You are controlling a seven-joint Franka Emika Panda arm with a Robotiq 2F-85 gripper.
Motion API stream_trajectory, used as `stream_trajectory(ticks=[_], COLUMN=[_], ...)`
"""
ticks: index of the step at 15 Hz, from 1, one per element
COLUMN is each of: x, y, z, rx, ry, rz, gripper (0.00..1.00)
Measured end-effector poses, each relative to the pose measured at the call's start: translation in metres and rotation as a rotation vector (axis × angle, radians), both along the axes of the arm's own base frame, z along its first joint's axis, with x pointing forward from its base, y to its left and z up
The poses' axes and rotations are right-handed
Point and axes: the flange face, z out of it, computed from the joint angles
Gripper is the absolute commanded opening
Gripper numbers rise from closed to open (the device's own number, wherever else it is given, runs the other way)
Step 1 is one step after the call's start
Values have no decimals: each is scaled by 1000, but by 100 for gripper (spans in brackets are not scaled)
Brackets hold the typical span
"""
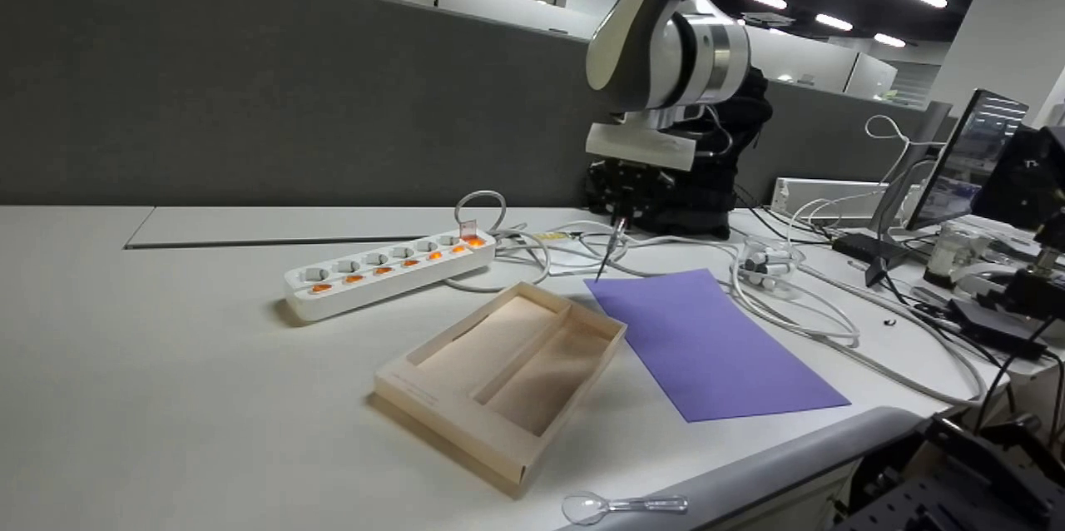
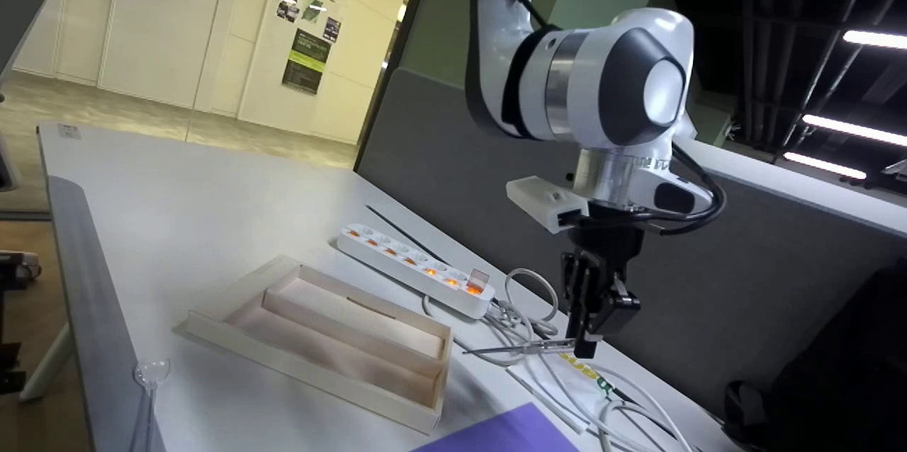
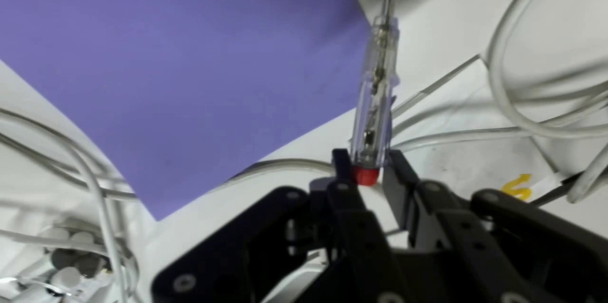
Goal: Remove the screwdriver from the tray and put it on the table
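Note:
The screwdriver [image 3: 375, 99] has a clear handle, a red end cap and a thin metal shaft. My gripper [image 3: 366, 165] is shut on its handle end, and the shaft points away from the fingers. In both exterior views the gripper [image 1: 624, 213] [image 2: 585, 344] holds the screwdriver [image 1: 613, 246] [image 2: 535, 347] in the air, outside the tray and near a corner of the purple mat. The pale beige tray [image 1: 449, 388] [image 2: 319, 379] lies on the white-grey table [image 1: 208, 398] [image 2: 234, 204]. Its two compartments look empty. The tray is out of the wrist view.
The purple mat [image 1: 715, 348] lies beside the tray. A white power strip [image 1: 391, 269] with orange lit switches stands behind the tray. Loose white cables [image 1: 574, 248] run under and around the gripper. A clear spoon [image 1: 624, 506] lies at the table edge. A grey partition [image 1: 291, 90] stands behind.

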Motion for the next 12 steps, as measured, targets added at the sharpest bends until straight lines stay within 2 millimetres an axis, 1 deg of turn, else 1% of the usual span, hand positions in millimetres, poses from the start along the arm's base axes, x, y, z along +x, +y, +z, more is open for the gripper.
stream_trajectory(ticks=[3, 6, 9, 12], x=[-30, -56, -76, -91], y=[-25, -39, -56, -76], z=[-10, -30, -46, -56], rx=[54, 147, 242, 314], ry=[31, 60, 71, 75], rz=[-90, -158, -212, -256], gripper=[6, 6, 6, 6])
